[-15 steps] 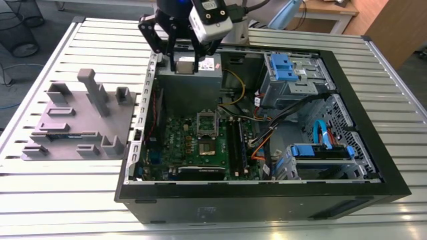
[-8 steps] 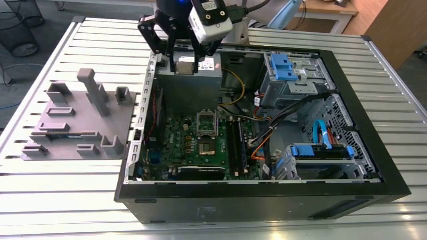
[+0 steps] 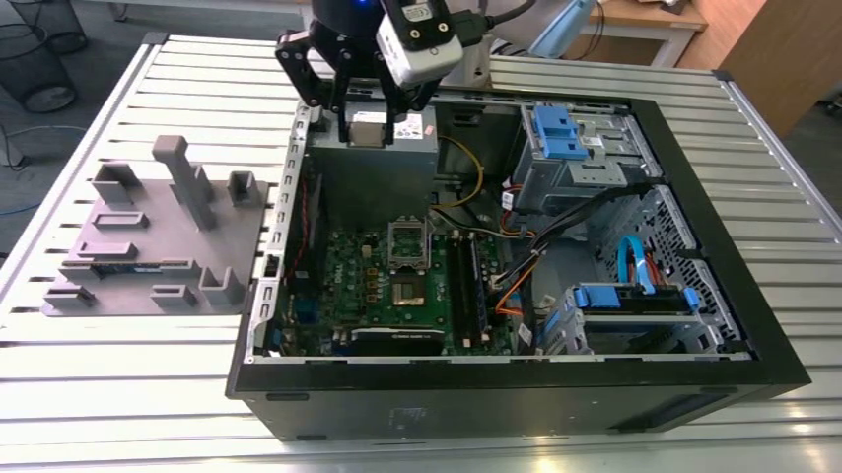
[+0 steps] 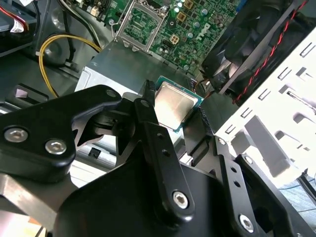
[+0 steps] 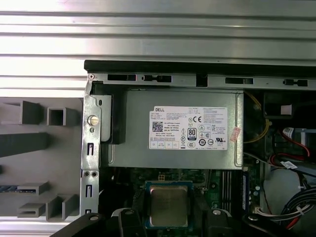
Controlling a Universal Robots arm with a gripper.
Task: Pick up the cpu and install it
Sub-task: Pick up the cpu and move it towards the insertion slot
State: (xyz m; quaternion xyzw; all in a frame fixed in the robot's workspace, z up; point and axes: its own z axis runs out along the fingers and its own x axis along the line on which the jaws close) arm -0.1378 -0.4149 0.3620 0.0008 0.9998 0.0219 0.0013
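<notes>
While the gripper point(image 3: 367, 123) hangs at the upper centre of the exterior view, over the far end of the open computer case point(image 3: 736, 335), its two black fingers point(image 4: 153, 129) are pinched on the cpu point(image 4: 175, 104) from opposite edges.

Cpu: silver-grey metal lid faces the cameras in both wrist views, with a thin green border round the lid. It is held in the air, touching nothing but the fingers.

Below the gripper: the grey power supply point(image 5: 143, 128) with a white label, mounted in the case's upper-left corner as the exterior view shows it.

Motherboard point(image 3: 355, 291): green, on the case floor, in the lower-left part of the case in the exterior view.

Socket point(image 3: 408, 246): metal-framed square on the motherboard, near mid-frame in the exterior view and well apart from the held cpu. Its contact field lies exposed in the second wrist view.

Yellow cable point(image 4: 49, 49): loops just beside the power supply.

Grey fixture plate point(image 3: 145, 236): on the slatted table point(image 3: 79, 394) at the exterior view's left, just beside the case wall.
</notes>
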